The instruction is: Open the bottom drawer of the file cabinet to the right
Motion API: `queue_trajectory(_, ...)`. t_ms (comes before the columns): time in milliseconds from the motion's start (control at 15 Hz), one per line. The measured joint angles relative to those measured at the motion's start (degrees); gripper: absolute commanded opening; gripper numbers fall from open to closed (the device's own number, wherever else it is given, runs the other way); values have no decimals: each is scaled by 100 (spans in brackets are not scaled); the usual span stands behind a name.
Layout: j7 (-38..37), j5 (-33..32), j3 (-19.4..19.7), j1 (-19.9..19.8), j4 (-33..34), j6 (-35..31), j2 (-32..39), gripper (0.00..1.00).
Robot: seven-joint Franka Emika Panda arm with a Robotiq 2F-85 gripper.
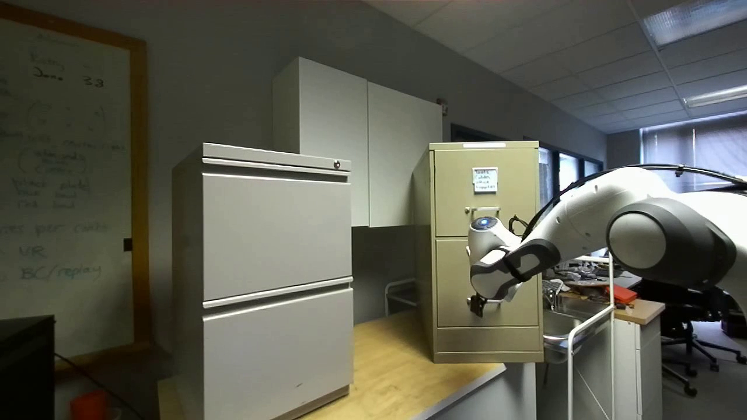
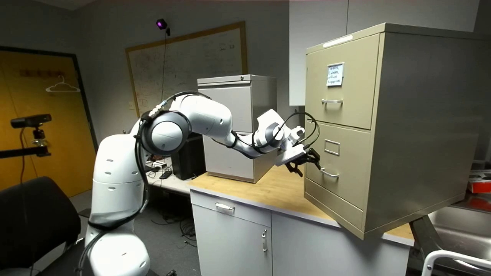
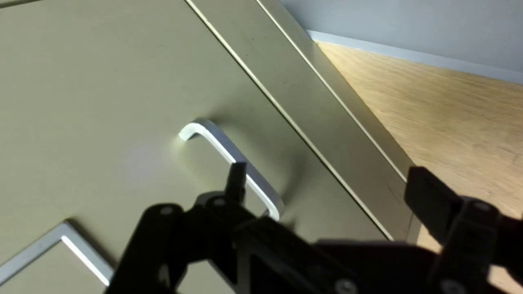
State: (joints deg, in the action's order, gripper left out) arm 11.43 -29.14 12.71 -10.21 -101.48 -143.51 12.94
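The beige-tan file cabinet [image 1: 487, 339] stands on the counter; its side also shows [image 2: 425, 134]. Its bottom drawer [image 1: 452, 286] is closed, the front flush with the cabinet, in both exterior views [image 2: 355, 176]. The drawer front [image 3: 114, 102] fills much of the wrist view. Its silver bar handle [image 3: 222, 141] runs diagonally there. My gripper [image 3: 327, 169] is open with nothing between its fingers. One fingertip overlaps the handle's middle in the wrist view; the other is off past the drawer's lower edge. The gripper is at the handle in both exterior views [image 1: 477, 306] [image 2: 310, 171]. Contact cannot be told.
A wide light-grey cabinet [image 1: 277, 233] stands beside the file cabinet on the wooden counter [image 1: 391, 356]. The file cabinet's front overhangs the counter edge [image 2: 291, 209]. White wall cupboards [image 1: 332, 116] hang behind. A sink [image 2: 456, 230] and white rail [image 1: 571, 379] lie beyond.
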Motion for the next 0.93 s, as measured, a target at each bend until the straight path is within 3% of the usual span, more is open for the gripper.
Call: queue_trajectory(933,568,-26,67,-93,527,-333,585,100)
